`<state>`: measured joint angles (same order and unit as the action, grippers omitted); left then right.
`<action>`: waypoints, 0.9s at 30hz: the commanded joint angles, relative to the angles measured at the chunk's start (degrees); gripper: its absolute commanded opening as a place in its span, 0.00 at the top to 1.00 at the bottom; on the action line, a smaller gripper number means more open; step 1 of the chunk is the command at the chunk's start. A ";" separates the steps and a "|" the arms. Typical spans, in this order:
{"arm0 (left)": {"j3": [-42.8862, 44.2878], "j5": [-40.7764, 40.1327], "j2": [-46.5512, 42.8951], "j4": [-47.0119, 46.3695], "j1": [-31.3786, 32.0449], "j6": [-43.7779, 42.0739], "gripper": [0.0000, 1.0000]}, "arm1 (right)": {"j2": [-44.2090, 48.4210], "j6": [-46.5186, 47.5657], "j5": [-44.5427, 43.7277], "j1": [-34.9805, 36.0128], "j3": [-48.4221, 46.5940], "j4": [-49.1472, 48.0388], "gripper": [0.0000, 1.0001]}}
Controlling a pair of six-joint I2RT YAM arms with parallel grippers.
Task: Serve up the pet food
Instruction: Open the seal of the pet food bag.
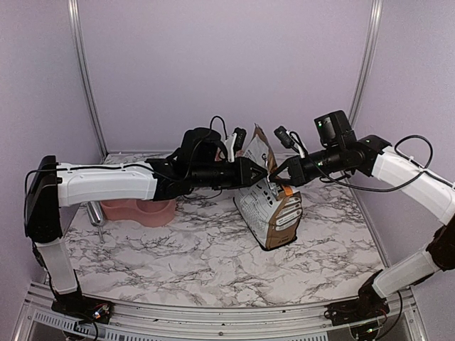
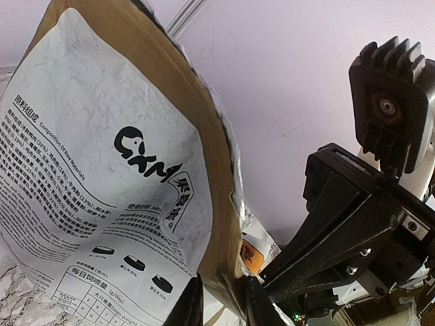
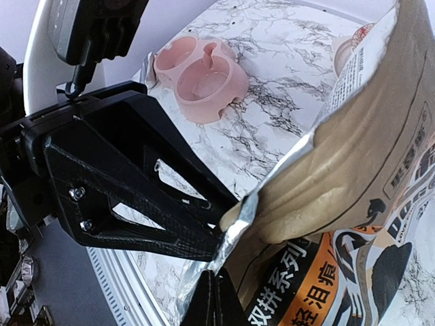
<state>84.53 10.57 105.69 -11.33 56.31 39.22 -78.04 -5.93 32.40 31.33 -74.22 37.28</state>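
From the top we see the bag (image 1: 274,213) standing right of the pink bowl (image 1: 135,211), with the left gripper (image 1: 263,170) and right gripper (image 1: 275,175) meeting at its top. In the left wrist view the left fingers (image 2: 189,309) sit slightly apart astride the bag's brown edge, and we cannot tell if they pinch it. In the right wrist view the right fingers (image 3: 214,302) are pressed together on its foil rim; the pet food is hidden in all views.
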 commanded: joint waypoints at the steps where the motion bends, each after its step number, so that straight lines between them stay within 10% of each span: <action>1: -1.05 0.79 -1.41 1.51 0.20 -1.08 0.82 | 0.90 0.57 -2.19 -1.37 -2.01 -0.82 1.00; 27: 1.17 -3.85 0.70 2.81 0.19 1.32 1.00 | 4.16 1.00 -3.01 -3.51 -1.83 0.67 1.00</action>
<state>84.73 10.11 105.71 -11.75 56.86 40.10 -76.69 -5.89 32.84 29.74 -74.22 37.87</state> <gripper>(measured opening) 0.007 0.004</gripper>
